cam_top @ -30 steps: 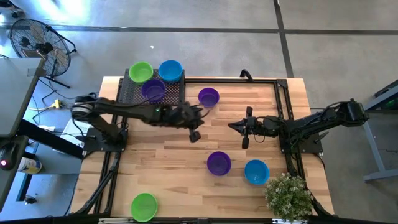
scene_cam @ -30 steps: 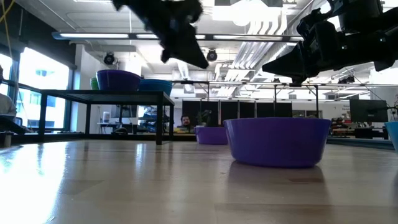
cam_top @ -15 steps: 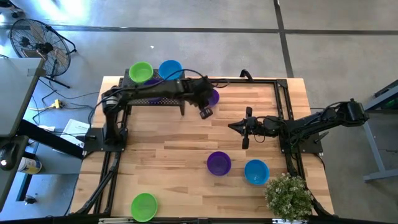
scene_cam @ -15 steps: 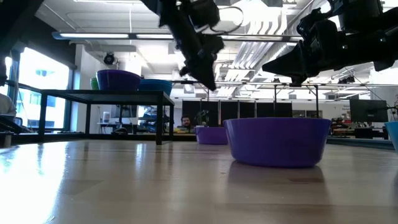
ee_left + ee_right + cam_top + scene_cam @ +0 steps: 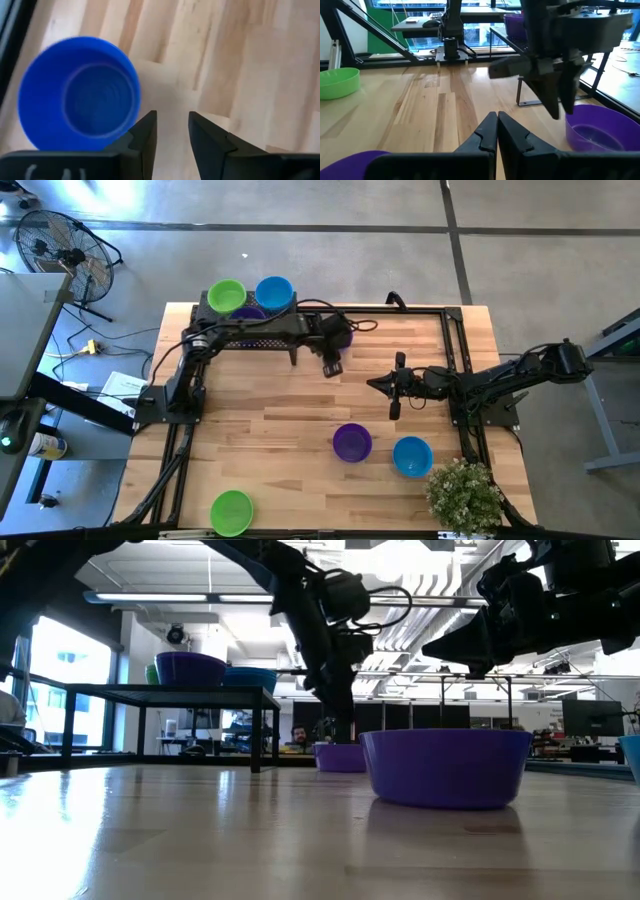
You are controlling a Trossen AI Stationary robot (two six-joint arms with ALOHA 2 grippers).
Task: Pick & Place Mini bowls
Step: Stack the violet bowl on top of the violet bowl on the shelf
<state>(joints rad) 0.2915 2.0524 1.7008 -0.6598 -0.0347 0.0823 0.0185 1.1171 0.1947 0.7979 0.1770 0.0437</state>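
My left gripper (image 5: 331, 366) points down, open, with nothing between its fingers (image 5: 172, 131). It stands just beside a purple mini bowl (image 5: 343, 333) that rests on the table near the far edge; the same bowl (image 5: 79, 93) lies to one side of the fingers. My right gripper (image 5: 393, 402) hangs shut over the table's right half, touching nothing. A green bowl (image 5: 227, 295), a blue bowl (image 5: 275, 292) and a purple bowl (image 5: 190, 668) sit on the black mesh rack (image 5: 215, 332). On the table stand a purple bowl (image 5: 352, 442), a blue bowl (image 5: 412, 456) and a green bowl (image 5: 231, 511).
A potted plant (image 5: 463, 492) stands at the near right corner. A black frame rail (image 5: 455, 370) runs along the table's right and far sides. Bare wood lies between the rack and the near green bowl.
My left gripper has swung from the middle of the table toward the far edge and come down beside the purple bowl next to the rack, ending with its fingers pointing down. The bowls have stayed where they were.
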